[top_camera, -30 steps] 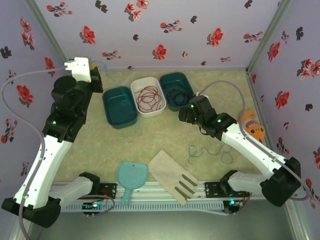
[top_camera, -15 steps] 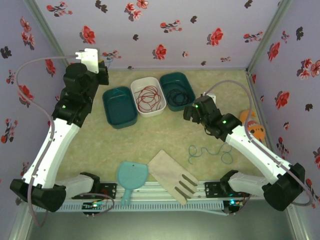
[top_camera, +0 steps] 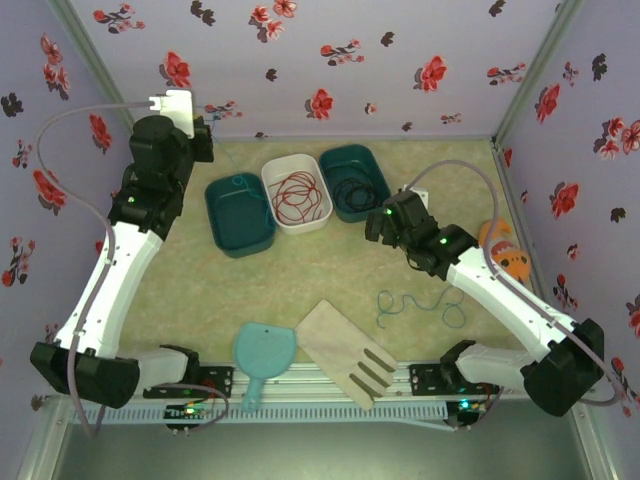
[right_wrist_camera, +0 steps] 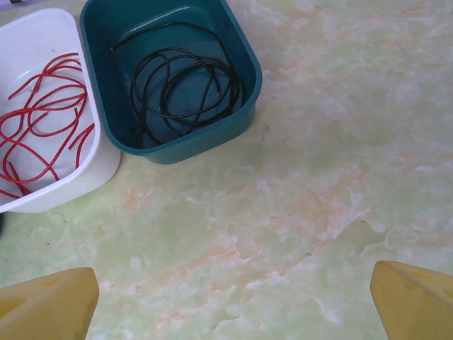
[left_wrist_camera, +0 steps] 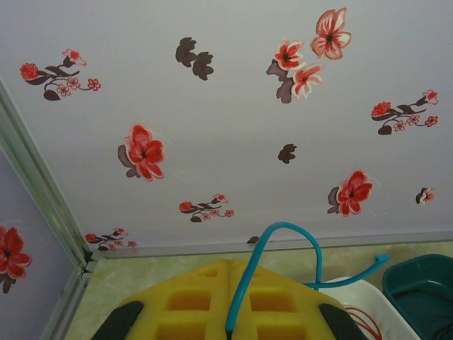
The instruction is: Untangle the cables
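The left claw [left_wrist_camera: 230, 276] is up high by the back wall, pinched shut on a blue cable [left_wrist_camera: 283, 226]; the cable curls up out of the yellow fingers [left_wrist_camera: 184, 304] and its end pokes out toward the boxes. The right claw [right_wrist_camera: 230, 301] is wide open with nothing in it, low over the table [right_wrist_camera: 318, 177], near the right teal box [right_wrist_camera: 205, 145]. The red cable [top_camera: 297, 195] lies in the white box [right_wrist_camera: 78, 180] and the black cable [right_wrist_camera: 184, 92] lies in the right teal box, so 2 cables look sorted; the left teal box [top_camera: 240, 220] is probably the home for blue. 1 more blue strand [top_camera: 420, 304] lies loose on the table, well apart from the boxes. The blue cable is thin and bendy, so it could slide out of the pinch and drop; if it swings, it could land on the red cable and get mixed up again. The loose strand lies flat, so the open claw could miss it, or bump the table when it goes down.
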### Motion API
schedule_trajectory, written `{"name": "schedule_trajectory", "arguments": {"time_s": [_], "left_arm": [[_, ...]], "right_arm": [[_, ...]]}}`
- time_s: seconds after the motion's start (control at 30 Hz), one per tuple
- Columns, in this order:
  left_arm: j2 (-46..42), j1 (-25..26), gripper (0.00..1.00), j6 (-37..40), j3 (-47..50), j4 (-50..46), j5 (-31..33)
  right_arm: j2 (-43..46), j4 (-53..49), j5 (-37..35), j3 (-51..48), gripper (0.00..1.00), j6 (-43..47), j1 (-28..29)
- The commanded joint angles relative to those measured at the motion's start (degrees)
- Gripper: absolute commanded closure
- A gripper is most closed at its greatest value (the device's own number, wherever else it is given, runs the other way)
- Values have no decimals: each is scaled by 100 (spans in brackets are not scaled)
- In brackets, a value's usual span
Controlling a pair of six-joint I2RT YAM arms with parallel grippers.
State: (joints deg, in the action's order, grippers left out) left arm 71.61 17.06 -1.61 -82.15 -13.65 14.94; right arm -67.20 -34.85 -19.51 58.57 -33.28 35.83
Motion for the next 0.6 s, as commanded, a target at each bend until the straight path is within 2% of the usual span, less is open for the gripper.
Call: {"name": "schedule_trajectory", "arguments": {"time_s": [0.0, 0.57], "left_arm": [[31, -70, 100, -206, -4, 187, -44], [14, -87, 100, -356, 327, 218, -110]], "right_arm": [[2, -54, -71, 155, 1, -120, -41], [-15, -99, -188, -3, 1, -241, -57]]}}
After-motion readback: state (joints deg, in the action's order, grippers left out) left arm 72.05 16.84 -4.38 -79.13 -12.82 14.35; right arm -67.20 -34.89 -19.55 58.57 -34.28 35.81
